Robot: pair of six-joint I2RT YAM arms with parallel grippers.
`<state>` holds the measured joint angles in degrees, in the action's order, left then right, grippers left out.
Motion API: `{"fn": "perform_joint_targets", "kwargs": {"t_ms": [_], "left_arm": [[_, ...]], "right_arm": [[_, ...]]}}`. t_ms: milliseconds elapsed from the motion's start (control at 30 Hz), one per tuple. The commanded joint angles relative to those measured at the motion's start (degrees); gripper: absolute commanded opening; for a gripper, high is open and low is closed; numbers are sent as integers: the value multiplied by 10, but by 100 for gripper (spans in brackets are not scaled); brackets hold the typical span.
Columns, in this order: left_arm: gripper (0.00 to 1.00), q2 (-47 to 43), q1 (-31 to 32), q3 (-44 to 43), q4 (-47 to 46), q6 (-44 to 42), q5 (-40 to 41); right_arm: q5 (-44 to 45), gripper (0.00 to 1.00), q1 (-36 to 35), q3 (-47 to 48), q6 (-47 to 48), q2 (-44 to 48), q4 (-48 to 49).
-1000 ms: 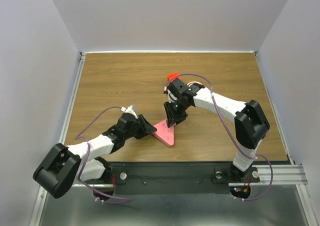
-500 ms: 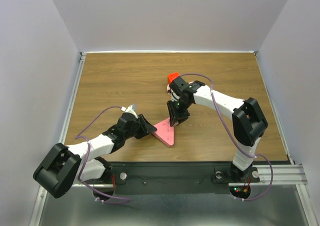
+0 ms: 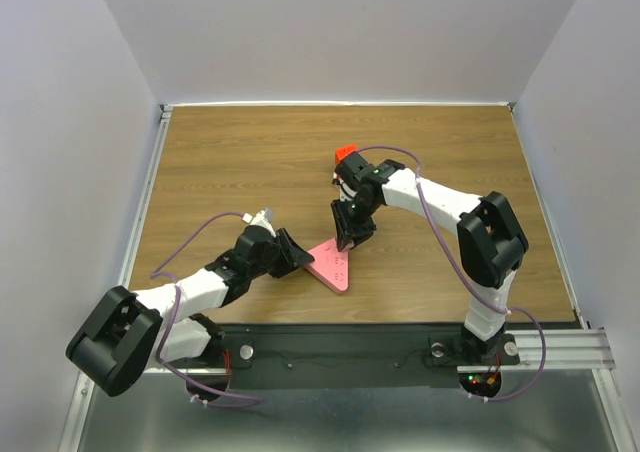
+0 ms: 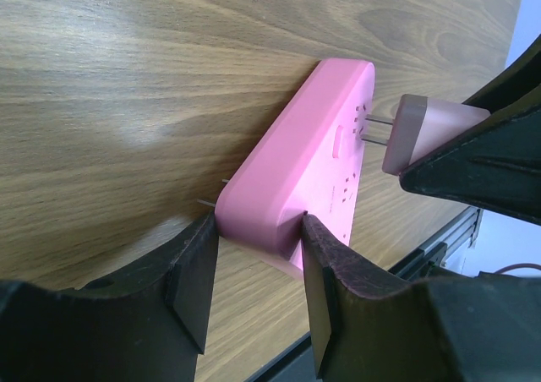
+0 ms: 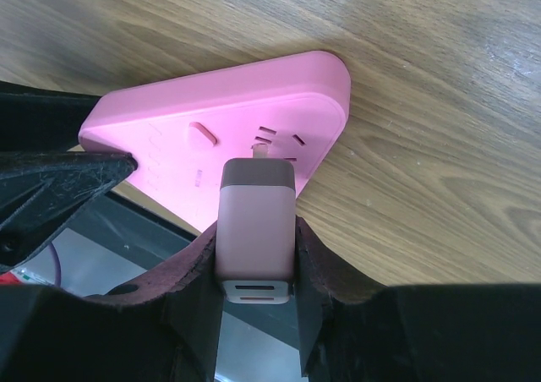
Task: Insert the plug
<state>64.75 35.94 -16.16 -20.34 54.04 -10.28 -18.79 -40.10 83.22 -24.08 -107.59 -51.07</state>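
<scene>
Nearest to us, at the front edge of the wooden table, runs the metal rail that carries both arm bases. From the left base the left arm reaches forward and to the right, low over the wood, and the left gripper pinches one corner of the pink triangular socket block. In the left wrist view we see its fingers set against opposite sides of that corner of the socket block, touching it on both flanks. The block lies flat on the table, near the front edge and between the two arms. Just beyond it the right gripper comes down from the far side, its jaws pressed tight on the plug, a dusty-pink rectangular body held by its two long sides. In the right wrist view the plug sits between the right gripper fingers and points at a group of slots in the block's face. From the left wrist view we see the plug with its metal prongs bare, their tips at the slots, and its body apart from the face. Farther back, just behind the right wrist, sits a small red piece; we cannot tell whether it belongs to the arm.
</scene>
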Motion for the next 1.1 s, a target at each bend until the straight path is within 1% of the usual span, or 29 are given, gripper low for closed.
{"fn": "perform_joint_targets", "kwargs": {"t_ms": [0,467,600,733,1067], "left_arm": [[3,-6,4,-9,25,-27,13],[3,-12,4,-6,26,-28,13],[0,-12,4,-6,25,-29,13],[0,-13,4,-7,25,-29,13],[0,-14,4,-8,25,-31,13]], "right_arm": [[-1,0,1,25,-4,-7,-4],[5,1,0,31,-9,-19,-3],[9,0,1,36,-9,-24,-3],[5,0,0,37,-10,-29,-4],[16,0,0,0,-28,-17,-4]]}}
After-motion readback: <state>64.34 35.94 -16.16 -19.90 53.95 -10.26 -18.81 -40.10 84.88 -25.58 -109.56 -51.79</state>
